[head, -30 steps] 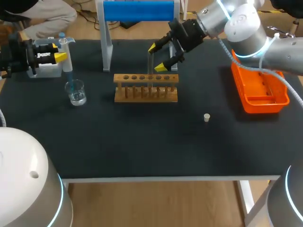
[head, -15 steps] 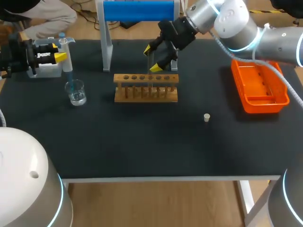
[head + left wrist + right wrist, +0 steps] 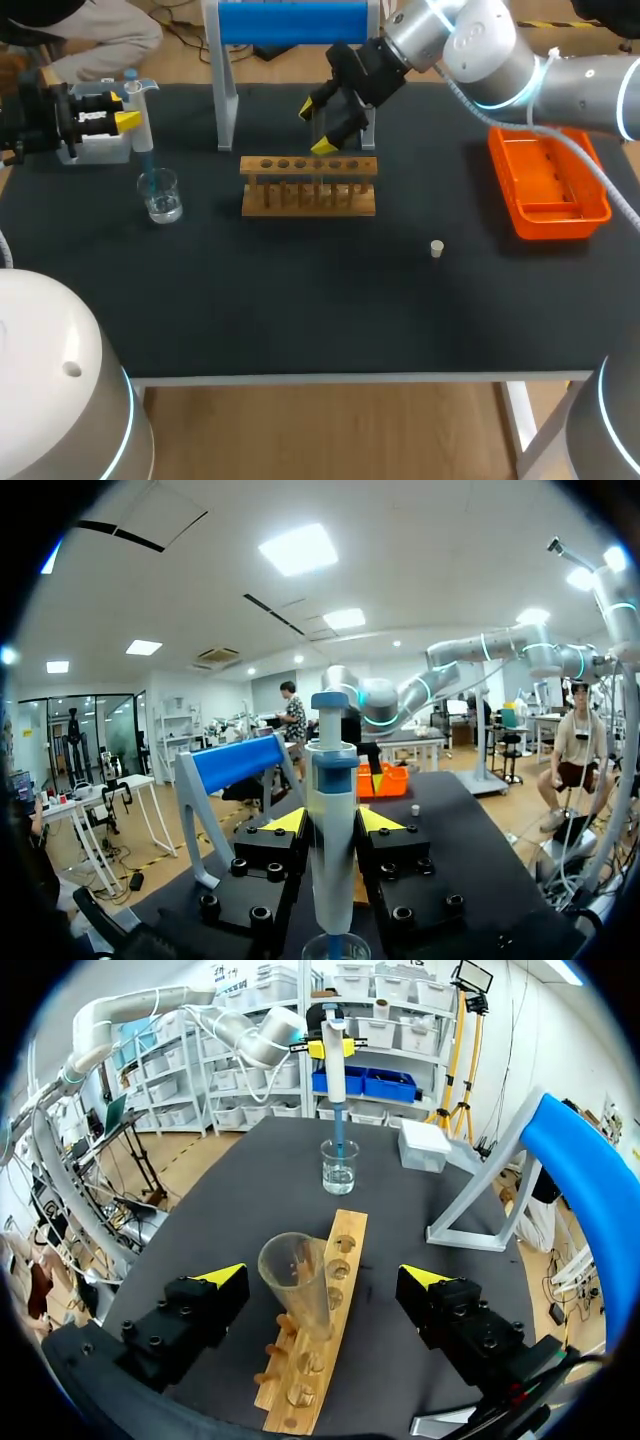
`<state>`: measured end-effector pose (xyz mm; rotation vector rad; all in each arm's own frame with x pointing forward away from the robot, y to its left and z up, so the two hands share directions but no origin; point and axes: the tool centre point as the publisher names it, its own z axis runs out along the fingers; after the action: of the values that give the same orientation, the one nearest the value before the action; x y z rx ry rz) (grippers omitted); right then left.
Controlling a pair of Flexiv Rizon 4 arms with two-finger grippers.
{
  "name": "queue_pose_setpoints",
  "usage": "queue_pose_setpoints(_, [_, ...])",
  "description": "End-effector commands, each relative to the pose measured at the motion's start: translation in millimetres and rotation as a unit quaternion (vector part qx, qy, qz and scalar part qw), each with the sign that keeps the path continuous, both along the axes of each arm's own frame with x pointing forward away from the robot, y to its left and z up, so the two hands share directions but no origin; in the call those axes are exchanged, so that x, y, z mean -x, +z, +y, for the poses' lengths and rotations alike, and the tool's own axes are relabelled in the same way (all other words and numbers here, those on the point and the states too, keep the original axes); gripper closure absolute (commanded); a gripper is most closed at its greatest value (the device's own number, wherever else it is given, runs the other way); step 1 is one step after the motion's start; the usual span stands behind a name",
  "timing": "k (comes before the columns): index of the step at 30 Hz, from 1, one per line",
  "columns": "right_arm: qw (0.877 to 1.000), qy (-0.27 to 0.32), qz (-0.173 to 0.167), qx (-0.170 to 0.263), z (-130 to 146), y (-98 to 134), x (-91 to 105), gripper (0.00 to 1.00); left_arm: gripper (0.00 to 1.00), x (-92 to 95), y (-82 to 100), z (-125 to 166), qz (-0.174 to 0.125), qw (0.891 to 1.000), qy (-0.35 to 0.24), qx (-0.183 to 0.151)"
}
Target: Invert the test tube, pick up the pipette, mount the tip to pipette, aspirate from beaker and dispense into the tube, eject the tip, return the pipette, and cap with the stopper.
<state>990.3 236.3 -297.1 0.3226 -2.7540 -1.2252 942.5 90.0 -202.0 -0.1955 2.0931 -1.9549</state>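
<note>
At the far left, our left claw point(image 3: 331, 821) is pressed together on the pipette point(image 3: 330, 770), one yellow-tipped finger against each side of its barrel. It holds the pipette upright, and the lower end reaches down into the beaker point(image 3: 160, 194), which stands on the dark surface point(image 3: 300, 300) just below. We judge the pipette to be stiff, light plastic, and the mid-barrel grip looks sound. The beaker is clear and probably glass, so it could tip if knocked from the side.

Further right, behind the middle of the surface, is a blue-topped stand point(image 3: 293, 22). In front of it is the wooden rack point(image 3: 308, 187), and the test tube point(image 3: 298, 1295) stands in one of its holes with its open mouth up.

The tube looks thin-walled, light, smooth and breakable. It should be taken by the bare wall above the rack, with a gentle, square squeeze, and lifted straight so it does not bind in the hole.

Our right claw point(image 3: 325, 1276) is at the rack with its fingers spread wide, one on either side of the tube's upper part. Neither finger touches the tube, and the claw holds nothing.

To the right of the rack, the small pale stopper point(image 3: 436, 248) lies alone on the surface, well apart from everything else. It is tiny and light, and we expect it would roll or skid under a careless pinch. The orange tray point(image 3: 600, 208) sits by the right edge.
</note>
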Motion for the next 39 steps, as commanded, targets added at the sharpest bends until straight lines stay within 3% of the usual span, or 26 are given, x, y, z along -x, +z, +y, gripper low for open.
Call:
queue_pose_setpoints(1, [1.000, 0.000, -0.003, 0.004, 0.5, -4.2, 2.3, 0.00, 1.00, 0.2, 0.7, 0.3, 0.000, 1.000, 0.000, 0.000])
queue_pose_setpoints(39, [1.000, -0.018, 0.009, -0.001, -6.2, -4.3, 3.2, 0.00, 1.00, 0.2, 0.7, 0.3, 0.000, 1.000, 0.000, 0.000])
